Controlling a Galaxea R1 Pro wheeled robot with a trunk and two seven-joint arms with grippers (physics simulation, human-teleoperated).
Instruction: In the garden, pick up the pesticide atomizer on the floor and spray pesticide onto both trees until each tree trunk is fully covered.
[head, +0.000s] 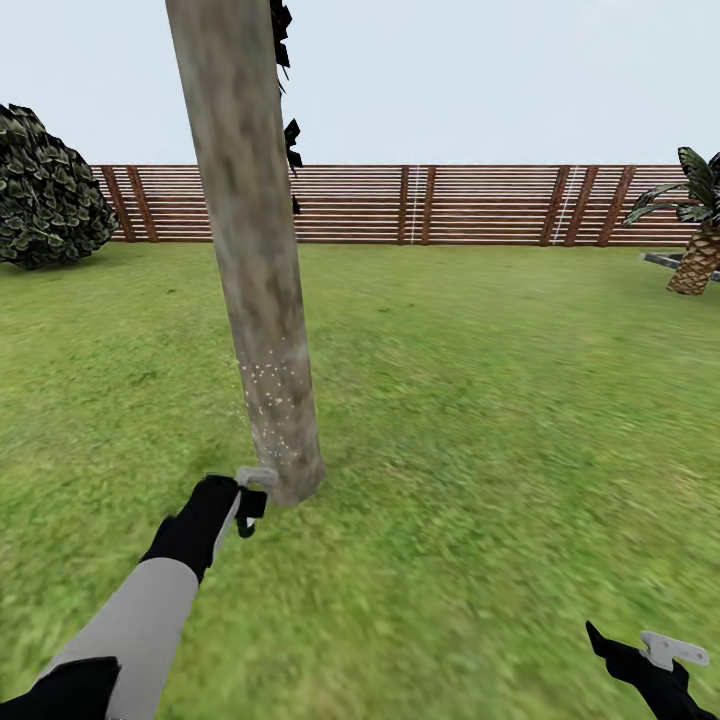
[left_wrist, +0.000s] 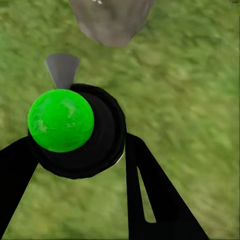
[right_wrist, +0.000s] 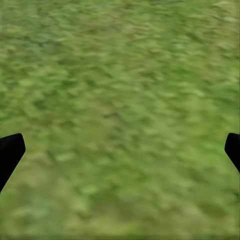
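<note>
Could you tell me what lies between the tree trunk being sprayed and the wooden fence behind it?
Bare grass. In the head view nothing stands between the tree trunk and the fence.

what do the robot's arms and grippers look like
The left arm has a light grey forearm segment between black sections, ending in a black wrist. The left gripper and right gripper each carry a pale grey bracket in the head view; the wrist views show their fingers as black.
</note>
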